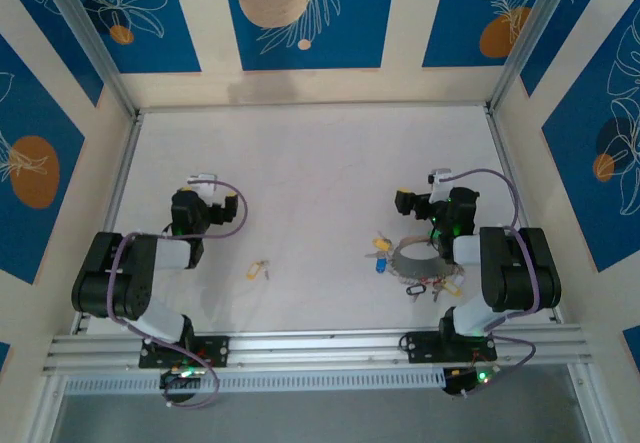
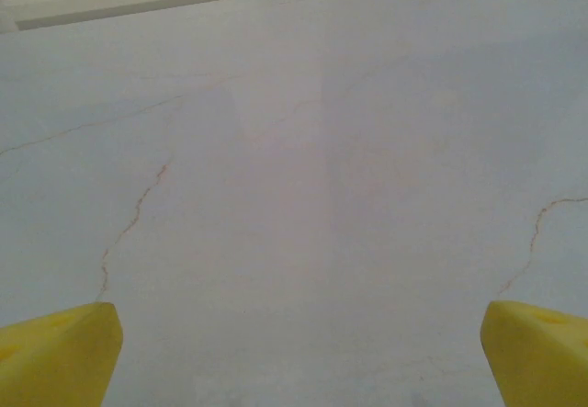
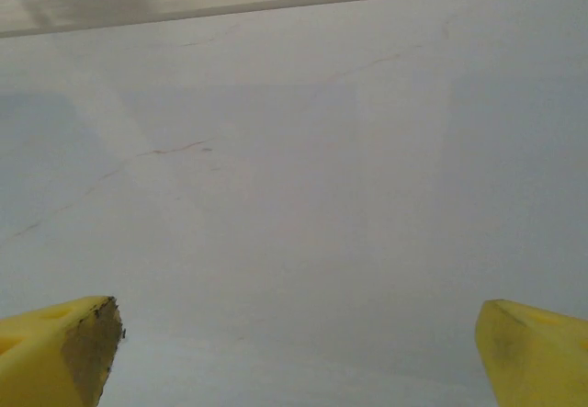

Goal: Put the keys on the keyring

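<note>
A single key with a yellow tag [image 1: 258, 269] lies loose on the white table [image 1: 320, 163], between the two arms near the front. The keyring [image 1: 414, 259], a grey loop, lies right in front of the right arm. Small keys cluster on it, with yellow and blue tags [image 1: 381, 254] on its left and red and yellow tags [image 1: 440, 286] at its near side. My left gripper [image 1: 200, 199] [image 2: 294, 352] hovers left of the loose key, open, with bare table between its yellow fingertips [image 2: 55, 352]. My right gripper [image 1: 432, 201] [image 3: 299, 352] sits just beyond the keyring, also open and empty.
Low walls with blue and cream panels enclose the table on three sides. A metal rail [image 1: 320, 348] runs along the near edge where both arm bases are bolted. Thin hairline cracks mark the tabletop [image 2: 138, 214] in the wrist views.
</note>
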Tool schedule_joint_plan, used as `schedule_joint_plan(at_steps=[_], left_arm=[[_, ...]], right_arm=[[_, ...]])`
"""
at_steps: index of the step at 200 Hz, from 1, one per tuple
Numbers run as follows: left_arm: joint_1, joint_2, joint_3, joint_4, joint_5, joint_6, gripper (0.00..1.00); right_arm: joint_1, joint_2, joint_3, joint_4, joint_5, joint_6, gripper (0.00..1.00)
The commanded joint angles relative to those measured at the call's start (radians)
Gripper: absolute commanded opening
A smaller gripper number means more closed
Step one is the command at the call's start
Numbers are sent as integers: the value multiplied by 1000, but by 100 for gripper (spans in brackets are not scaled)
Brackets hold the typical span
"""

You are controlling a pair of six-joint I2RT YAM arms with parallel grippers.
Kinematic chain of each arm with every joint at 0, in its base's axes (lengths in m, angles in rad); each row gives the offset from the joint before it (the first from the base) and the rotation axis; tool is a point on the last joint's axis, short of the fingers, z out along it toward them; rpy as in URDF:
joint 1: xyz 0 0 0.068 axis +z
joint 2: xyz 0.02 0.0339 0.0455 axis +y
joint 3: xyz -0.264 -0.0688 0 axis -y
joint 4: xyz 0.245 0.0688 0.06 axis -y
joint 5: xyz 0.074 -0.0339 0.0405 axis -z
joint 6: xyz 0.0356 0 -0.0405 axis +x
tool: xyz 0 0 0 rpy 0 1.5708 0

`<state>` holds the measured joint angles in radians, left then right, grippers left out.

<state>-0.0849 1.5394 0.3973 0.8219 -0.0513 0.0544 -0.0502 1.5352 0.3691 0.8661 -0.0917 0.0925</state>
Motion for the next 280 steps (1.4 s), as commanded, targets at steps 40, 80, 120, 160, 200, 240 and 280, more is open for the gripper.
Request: schedule_joint_plan(at_steps=[40, 80, 120, 160, 200, 240, 280], left_arm=[[14, -4, 9, 3, 27, 2, 100], [2, -7, 1, 13, 10, 17, 100], [-4, -7, 3, 11, 6, 18, 100], [1, -7, 5, 7, 12, 13, 100], [6, -7, 6, 4, 20, 8, 100], [-16, -175, 147, -405, -131, -67, 100], [-64, -470, 163, -627, -164, -240, 100]], right_arm=[[-7, -9, 18, 5, -74, -16, 99], [-16, -8, 17, 11, -95, -13, 99], [-68, -1, -12, 80, -230, 1, 99], [-65, -3, -10, 77, -225, 0, 99], [-38, -7, 1, 44, -85, 22, 99], [-25, -131, -38, 2, 31, 55, 99], [-52, -542, 9, -514, 126, 357, 99]])
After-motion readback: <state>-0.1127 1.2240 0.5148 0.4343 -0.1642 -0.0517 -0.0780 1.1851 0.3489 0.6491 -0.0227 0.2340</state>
